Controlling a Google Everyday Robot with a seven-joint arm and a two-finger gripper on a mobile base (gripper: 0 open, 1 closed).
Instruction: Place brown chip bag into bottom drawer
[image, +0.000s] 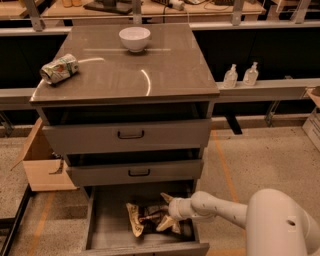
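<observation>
The brown chip bag (144, 219) lies crumpled on the floor of the open bottom drawer (107, 220), right of its middle, with its pale yellow panel at the left end. My gripper (166, 212) reaches into the drawer from the right, low over the bag's right end. Its pale fingers (164, 198) are spread apart, one above the bag and one at its lower right edge. The jaws look open around the bag's end rather than pinched on it.
Two grey drawer fronts with black handles (131, 134) sit above the open drawer. On the cabinet top are a white bowl (134, 38) and a dented green-and-white can (59, 68). A cardboard box (42, 160) stands to the left. Two bottles (240, 75) stand on a ledge to the right.
</observation>
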